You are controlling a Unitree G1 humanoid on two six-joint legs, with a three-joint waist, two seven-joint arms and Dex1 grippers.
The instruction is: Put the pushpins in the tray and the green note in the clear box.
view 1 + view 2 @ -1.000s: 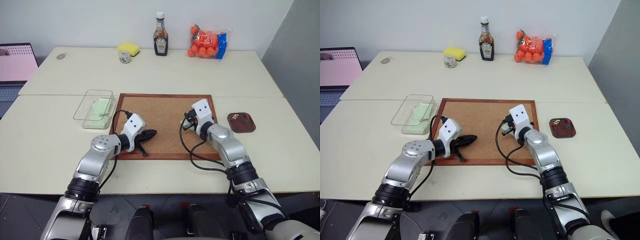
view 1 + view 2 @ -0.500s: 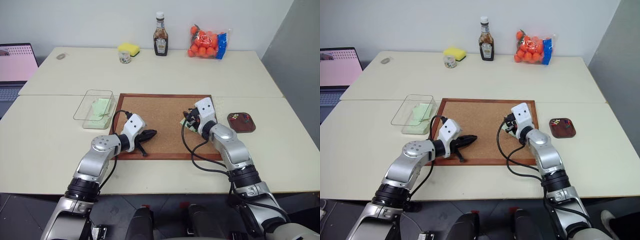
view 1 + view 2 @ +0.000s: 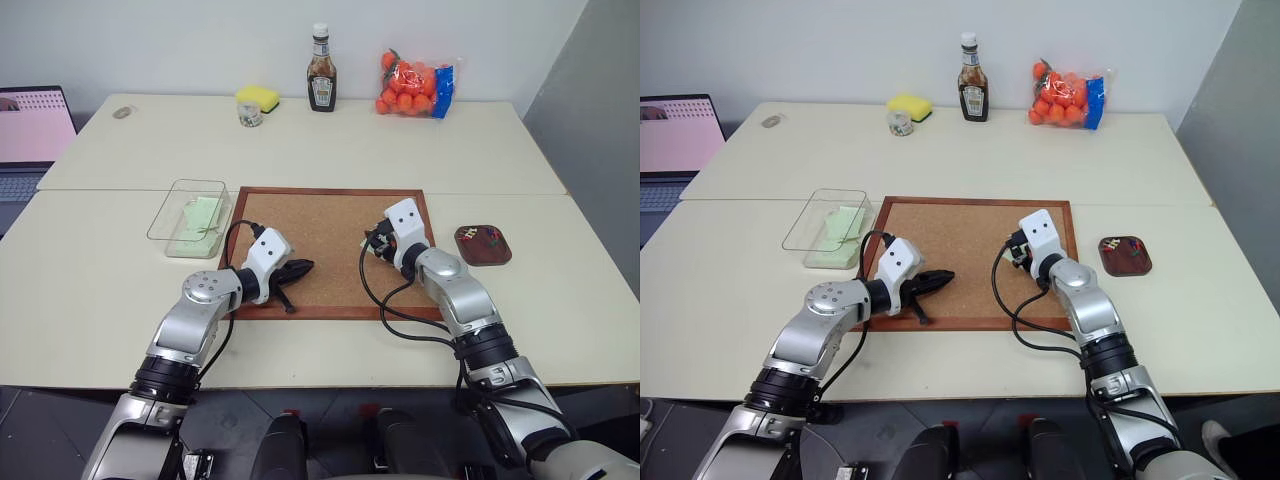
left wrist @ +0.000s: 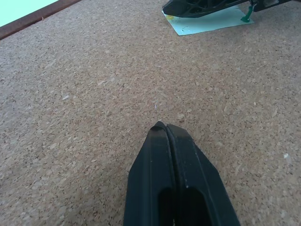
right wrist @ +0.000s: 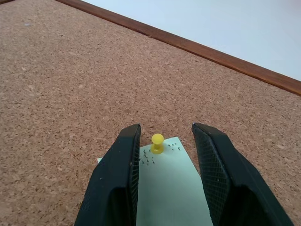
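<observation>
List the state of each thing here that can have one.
Left gripper: fingers shut, empty, over the corkboard.
Right gripper: fingers open either side of a yellow pin.
Yellow pin: stuck upright in a green note on the corkboard.
Clear box: open, a green sheet inside.
Tray: holds several pins.
Sauce bottle: upright, capped.

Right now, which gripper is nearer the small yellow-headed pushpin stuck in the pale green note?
Right. The right gripper straddles the yellow pushpin with open fingers; the left gripper, shut, sits across the corkboard.
</observation>
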